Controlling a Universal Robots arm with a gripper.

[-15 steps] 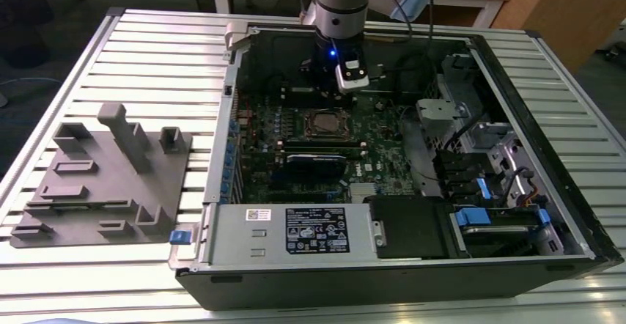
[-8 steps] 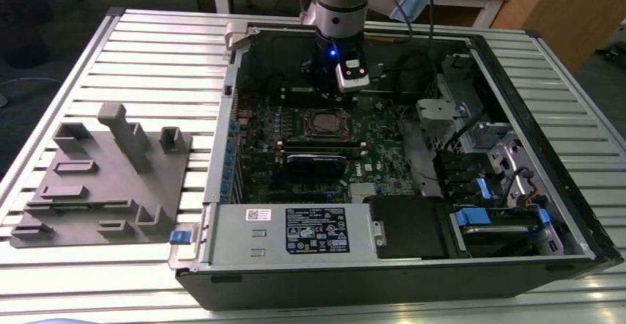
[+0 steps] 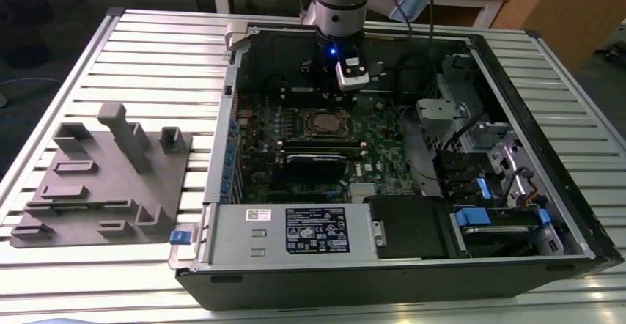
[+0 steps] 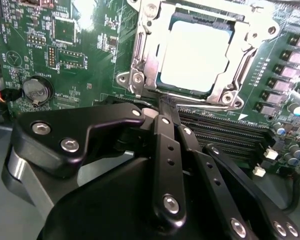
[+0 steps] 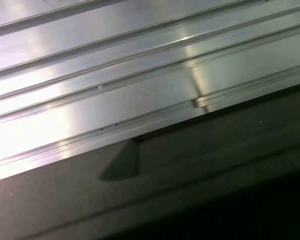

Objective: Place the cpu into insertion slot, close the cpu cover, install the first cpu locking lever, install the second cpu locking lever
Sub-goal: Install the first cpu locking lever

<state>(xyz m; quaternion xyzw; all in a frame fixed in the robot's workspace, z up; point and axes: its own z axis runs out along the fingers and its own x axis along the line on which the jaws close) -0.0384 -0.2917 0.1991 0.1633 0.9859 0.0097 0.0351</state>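
The cpu (image 4: 192, 55) lies flat in the insertion slot (image 3: 324, 124), its pale metal top showing through the window of the cpu cover (image 4: 145, 50). The silvery cover lies down over the slot's rim. My gripper (image 4: 166, 105) hovers at the edge of the socket nearest the long black memory slots, its black fingers (image 4: 165, 135) pressed together. Its tips reach a thin metal rod along that edge; I cannot tell whether they touch it. In the exterior view my gripper (image 3: 329, 93) hangs inside the open computer case, just behind the socket.
Long black memory slots (image 4: 225, 132) run beside the socket, and a coin battery (image 4: 36, 90) sits on the green board. A grey fixture block (image 3: 102, 181) rests on the ribbed metal table (image 5: 115, 75). The power supply (image 3: 293, 232) and drive bays (image 3: 489, 192) line the case.
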